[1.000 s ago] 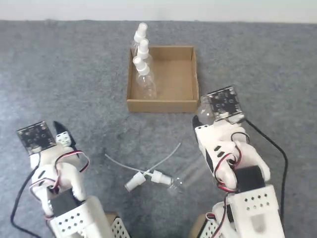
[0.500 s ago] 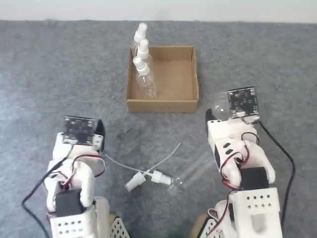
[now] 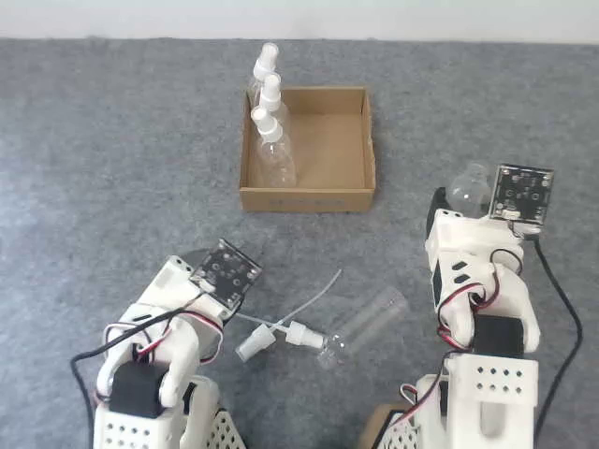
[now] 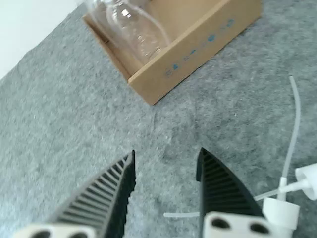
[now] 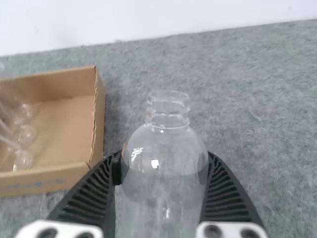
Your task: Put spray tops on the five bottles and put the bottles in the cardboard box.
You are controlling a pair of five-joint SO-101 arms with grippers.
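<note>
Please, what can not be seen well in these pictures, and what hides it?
- High view: the tips of the left claw lie under its wrist board.
- Right wrist view: the edge cuts off the base of the held bottle.
- Left wrist view: the edge cuts off the upper parts of the boxed bottles.
- High view: whether the farthest bottle stands inside the cardboard box; nearer bottles overlap it.
</note>
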